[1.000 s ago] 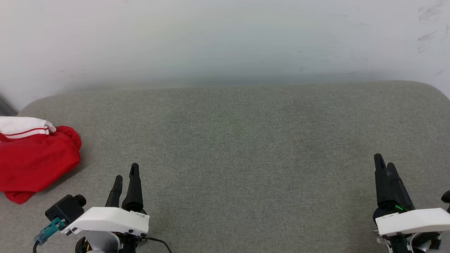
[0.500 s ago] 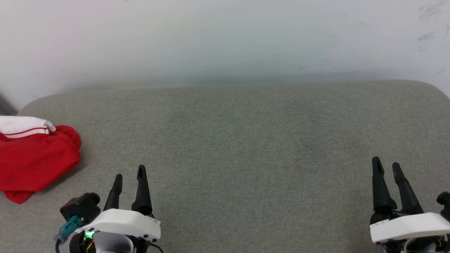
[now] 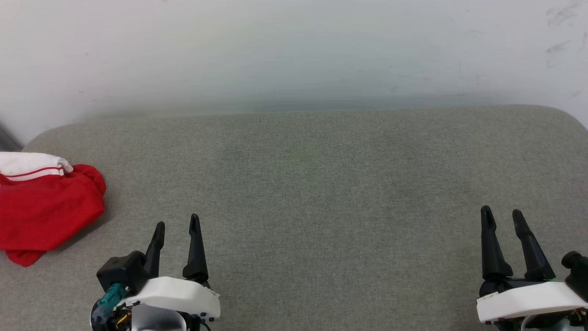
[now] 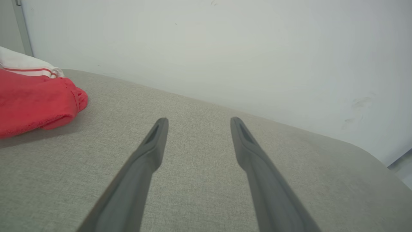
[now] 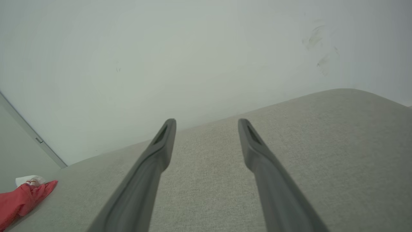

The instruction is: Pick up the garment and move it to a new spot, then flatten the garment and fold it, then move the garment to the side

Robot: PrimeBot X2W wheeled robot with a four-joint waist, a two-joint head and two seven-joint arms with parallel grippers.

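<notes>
The garment (image 3: 43, 209), red with a white striped sleeve on top, lies bunched at the far left edge of the grey cushioned surface (image 3: 312, 184). It also sits at the left of the left wrist view (image 4: 32, 100) and at the lower left of the right wrist view (image 5: 21, 199). My left gripper (image 3: 177, 222) stands open at the lower left, to the right of the garment and apart from it, nothing between its fingers (image 4: 154, 141). Far from the garment, at the lower right, my right gripper (image 3: 501, 212) is open and empty too.
A pale wall (image 3: 294, 55) rises right behind the grey surface. The surface's rounded corners show at the back left (image 3: 46, 133) and back right (image 3: 565, 115). A dark strip (image 3: 7, 138) stands by the wall at far left.
Both grippers have turned so their fingers show side by side. The left gripper has shifted right and slightly down, the right one slightly down. The garment has not moved.
</notes>
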